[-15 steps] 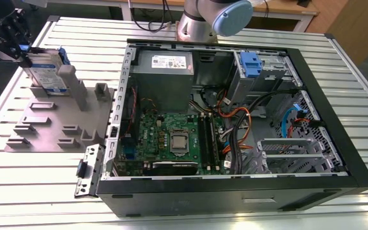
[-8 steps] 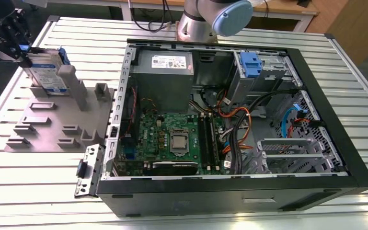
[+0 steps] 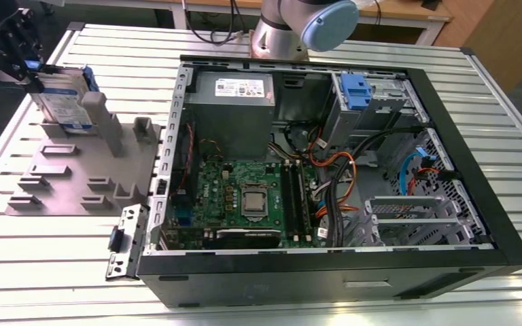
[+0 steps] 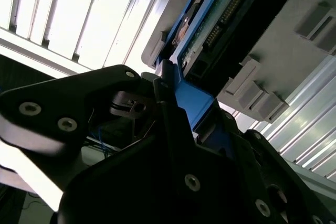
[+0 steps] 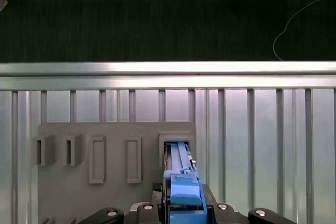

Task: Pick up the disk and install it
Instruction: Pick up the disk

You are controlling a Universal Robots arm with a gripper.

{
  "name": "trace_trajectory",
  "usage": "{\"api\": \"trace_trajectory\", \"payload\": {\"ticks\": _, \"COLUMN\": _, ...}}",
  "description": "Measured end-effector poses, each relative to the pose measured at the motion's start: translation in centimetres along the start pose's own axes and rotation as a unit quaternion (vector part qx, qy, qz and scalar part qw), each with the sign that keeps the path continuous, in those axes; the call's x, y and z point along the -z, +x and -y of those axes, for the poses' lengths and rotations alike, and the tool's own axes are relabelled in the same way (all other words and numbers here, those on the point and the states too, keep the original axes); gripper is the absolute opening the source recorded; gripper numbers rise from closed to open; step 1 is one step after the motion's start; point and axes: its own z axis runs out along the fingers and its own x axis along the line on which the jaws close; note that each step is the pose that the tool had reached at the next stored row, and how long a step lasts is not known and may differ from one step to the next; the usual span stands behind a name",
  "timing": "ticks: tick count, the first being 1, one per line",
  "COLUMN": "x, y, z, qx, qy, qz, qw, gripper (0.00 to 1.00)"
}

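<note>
End effector (image 3: 32, 71) tight on the disk (image 3: 66, 103) by its blue rail, disk upright in grey fixture (image 3: 71, 173).

soft, even overhead light in the exterior view; the slatted table (image 3: 52, 272) gleams. in the second wrist view it glares white, leaving the gripper (image 4: 182, 97) and the disk (image 4: 220, 14) shadowed.

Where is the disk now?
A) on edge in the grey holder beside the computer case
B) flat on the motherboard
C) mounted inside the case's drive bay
A: in the exterior view the disk stands on edge in the grey holder, outside the computer case, with the gripper at its top.
</note>
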Motion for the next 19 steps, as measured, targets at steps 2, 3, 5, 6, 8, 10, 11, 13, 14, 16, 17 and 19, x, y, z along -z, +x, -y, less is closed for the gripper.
{"api": "trace_trajectory", "payload": {"ticks": 2, "x": 0.02, "y": 0.0, "z": 0.0, "qx": 0.0, "qy": 0.0001, "qz": 0.0, "qw": 1.0, "gripper": 0.37}}
{"api": "trace_trajectory", "payload": {"ticks": 3, "x": 0.02, "y": 0.0, "z": 0.0, "qx": 0.0, "qy": 0.0002, "qz": 0.0, "qw": 1.0, "gripper": 0.37}}
{"api": "trace_trajectory", "payload": {"ticks": 5, "x": 0.04, "y": 0.0, "z": 0.0, "qx": 0.0, "qy": 0.0, "qz": -0.0001, "qw": 1.0, "gripper": 0.37}}
{"api": "trace_trajectory", "payload": {"ticks": 6, "x": 0.04, "y": 0.0, "z": 0.0, "qx": 0.0, "qy": 0.0, "qz": -0.0001, "qw": 1.0, "gripper": 0.37}}
{"api": "trace_trajectory", "payload": {"ticks": 8, "x": 0.03, "y": 0.0, "z": 0.0, "qx": 0.0, "qy": -0.0002, "qz": -0.0002, "qw": 1.0, "gripper": 0.38}}
{"api": "trace_trajectory", "payload": {"ticks": 10, "x": -0.17, "y": 0.0, "z": 0.0, "qx": 0.0, "qy": 0.0002, "qz": -0.0001, "qw": 1.0, "gripper": 0.38}}
{"api": "trace_trajectory", "payload": {"ticks": 11, "x": -0.32, "y": 0.01, "z": 0.0, "qx": 0.0, "qy": 0.0002, "qz": -0.0001, "qw": 1.0, "gripper": 0.44}}
{"api": "trace_trajectory", "payload": {"ticks": 13, "x": -0.58, "y": 0.01, "z": -0.02, "qx": 0.0, "qy": 0.0009, "qz": -0.0001, "qw": 1.0, "gripper": 0.44}}
{"api": "trace_trajectory", "payload": {"ticks": 14, "x": -0.6, "y": 0.01, "z": -0.03, "qx": 0.0, "qy": 0.001, "qz": 0.0, "qw": 1.0, "gripper": 0.44}}
{"api": "trace_trajectory", "payload": {"ticks": 16, "x": -0.6, "y": 0.01, "z": -0.17, "qx": 0.0, "qy": 0.0014, "qz": 0.0, "qw": 1.0, "gripper": 0.44}}
{"api": "trace_trajectory", "payload": {"ticks": 17, "x": -0.6, "y": 0.01, "z": -0.27, "qx": 0.0, "qy": 0.002, "qz": 0.0001, "qw": 1.0, "gripper": 0.44}}
{"api": "trace_trajectory", "payload": {"ticks": 19, "x": -0.6, "y": 0.02, "z": -0.4, "qx": 0.0, "qy": 0.0023, "qz": 0.0001, "qw": 1.0, "gripper": 0.44}}
